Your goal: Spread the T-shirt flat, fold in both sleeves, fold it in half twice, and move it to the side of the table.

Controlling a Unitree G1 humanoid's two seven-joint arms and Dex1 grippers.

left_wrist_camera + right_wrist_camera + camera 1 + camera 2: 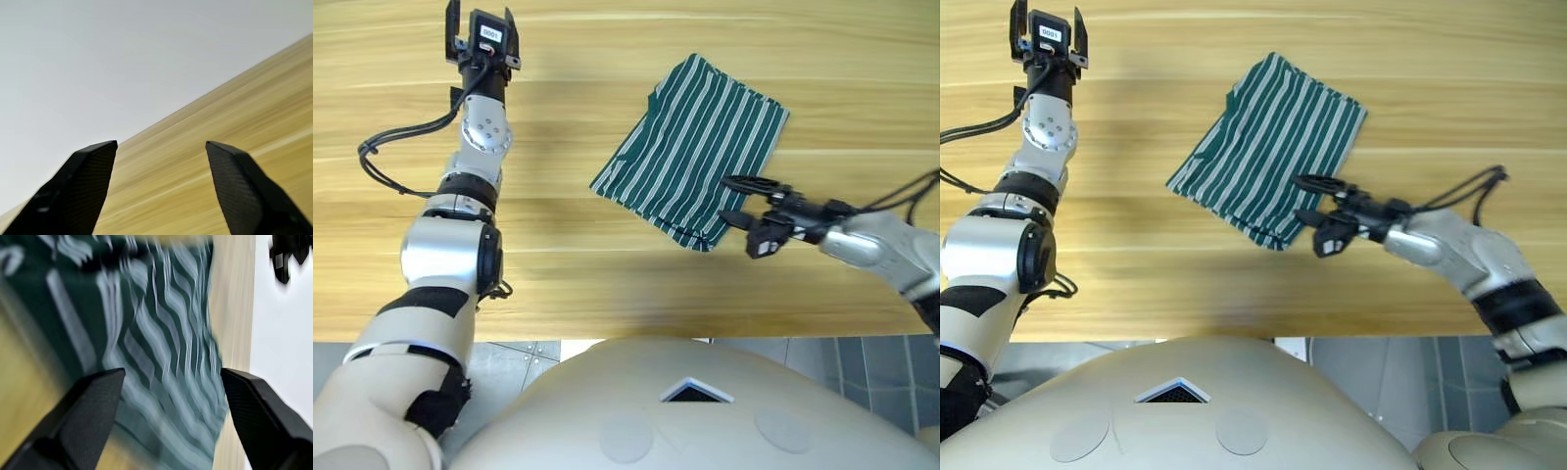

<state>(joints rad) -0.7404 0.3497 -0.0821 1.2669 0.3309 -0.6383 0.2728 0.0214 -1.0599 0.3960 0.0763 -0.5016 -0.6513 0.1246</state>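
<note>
Right hand [725,199]: fingers spread wide, empty, at the T-shirt's [690,147] near edge. T-shirt: dark green, white stripes, folded into a compact rectangle, lying askew on the light wooden surface [607,264]. Left hand [481,18]: spread wide, empty, well apart.

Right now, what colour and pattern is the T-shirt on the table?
The T-shirt is dark green with white stripes, clearest in the left eye view.
</note>
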